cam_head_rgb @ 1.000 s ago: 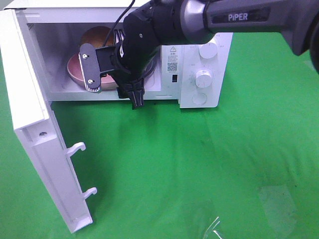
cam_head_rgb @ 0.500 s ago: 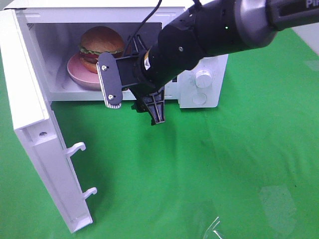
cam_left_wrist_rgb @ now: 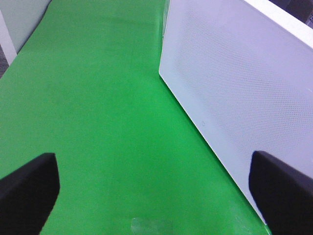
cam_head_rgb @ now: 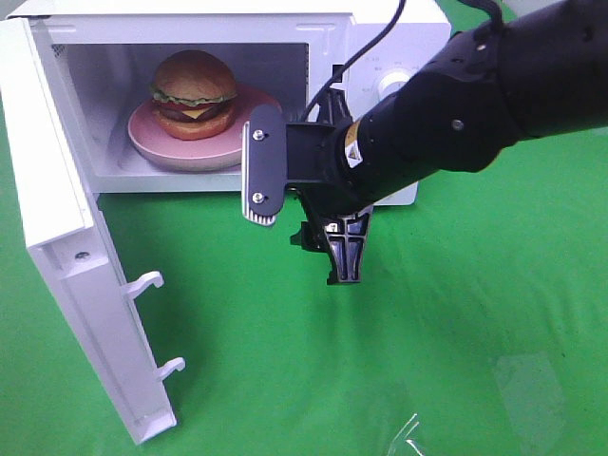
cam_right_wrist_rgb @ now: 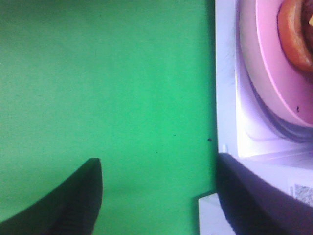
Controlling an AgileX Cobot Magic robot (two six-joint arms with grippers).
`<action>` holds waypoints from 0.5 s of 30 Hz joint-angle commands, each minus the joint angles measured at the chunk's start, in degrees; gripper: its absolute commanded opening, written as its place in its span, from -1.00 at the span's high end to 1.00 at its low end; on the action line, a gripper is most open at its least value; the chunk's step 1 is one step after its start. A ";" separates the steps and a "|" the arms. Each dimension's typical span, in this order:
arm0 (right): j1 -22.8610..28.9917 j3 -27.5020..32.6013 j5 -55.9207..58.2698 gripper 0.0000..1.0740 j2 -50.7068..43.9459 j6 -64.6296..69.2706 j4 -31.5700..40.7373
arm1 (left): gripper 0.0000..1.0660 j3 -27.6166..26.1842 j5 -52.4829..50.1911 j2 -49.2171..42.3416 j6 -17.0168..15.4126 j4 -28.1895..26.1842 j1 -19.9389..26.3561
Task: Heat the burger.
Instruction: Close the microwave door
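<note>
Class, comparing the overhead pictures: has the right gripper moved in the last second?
Yes. The right gripper has backed away from the microwave opening, nearer the camera and further right.

A white microwave (cam_head_rgb: 275, 66) stands at the back of the green worktop (cam_head_rgb: 475, 313). Its door (cam_head_rgb: 71, 275) is swung wide open on the left, with two latch hooks (cam_head_rgb: 144, 282) jutting from its edge. A pink plate (cam_head_rgb: 152, 142) sits inside the cavity. A white knob (cam_head_rgb: 391, 84) shows on the control panel.
</note>
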 commanded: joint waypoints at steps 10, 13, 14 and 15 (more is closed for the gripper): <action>0.00 13.06 0.57 -0.27 -13.81 22.57 2.06 | -0.83 0.11 -0.40 -0.80 -0.06 -0.34 -0.11; 0.00 15.30 3.90 -0.27 -17.88 30.19 5.50 | -0.83 0.11 -0.40 -0.80 -0.06 -0.34 -0.11; 0.00 15.30 3.90 -0.27 -17.88 30.19 5.50 | -0.83 0.11 -0.40 -0.80 -0.06 -0.34 -0.11; 0.00 15.53 5.27 -0.27 -18.96 32.09 6.59 | -0.83 0.11 -0.40 -0.80 -0.06 -0.34 -0.11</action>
